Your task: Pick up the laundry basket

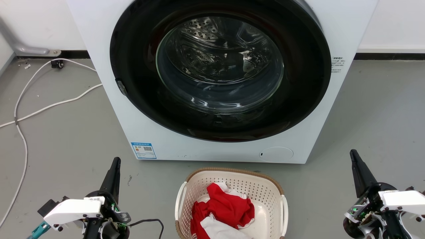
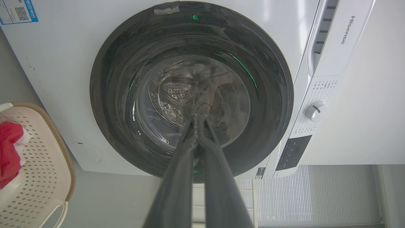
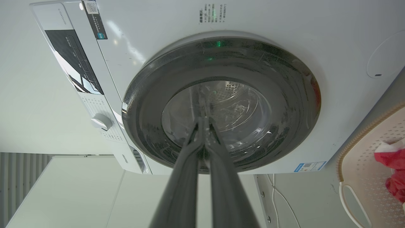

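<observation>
**1. Position of the basket.** The basket [image 1: 255, 191] stands on the floor [image 1: 66, 142] directly in front of the washer [image 1: 206, 151]. It is near the washer's base but apart from it, at the bottom centre of the head view. A red garment [image 1: 229, 205] with white parts lies inside. The washer door [image 1: 219, 66] is closed.

**2. State of the claws.** The left claw [image 1: 116, 162] is clenched on nothing; in the left wrist view its two fingers meet at the tips. The right claw [image 1: 354, 156] is likewise clenched and empty. Both point forward at the washer, not at the basket.

**3. Governing relation.** The basket lies between the two claws, to the right of the left claw and to the left of the right claw. Both claws are well apart from it, and the left claw looks slightly nearer. The left handle [image 1: 179, 199] faces the left claw. The right handle [image 1: 284, 209] faces the right claw. The near end of the basket is cut off by the frame edge, so its long axis cannot be fixed. It probably runs from the robot toward the washer, with the handles on the long sides.

**4. Step in hand.** No grasp has begun. The lift likely calls for both arms:
- Release each claw.
- Swing it inward and down to its own handle.
- Close it on the handle.

A one-sided grasp would likely tip the basket and spill the garment.
</observation>
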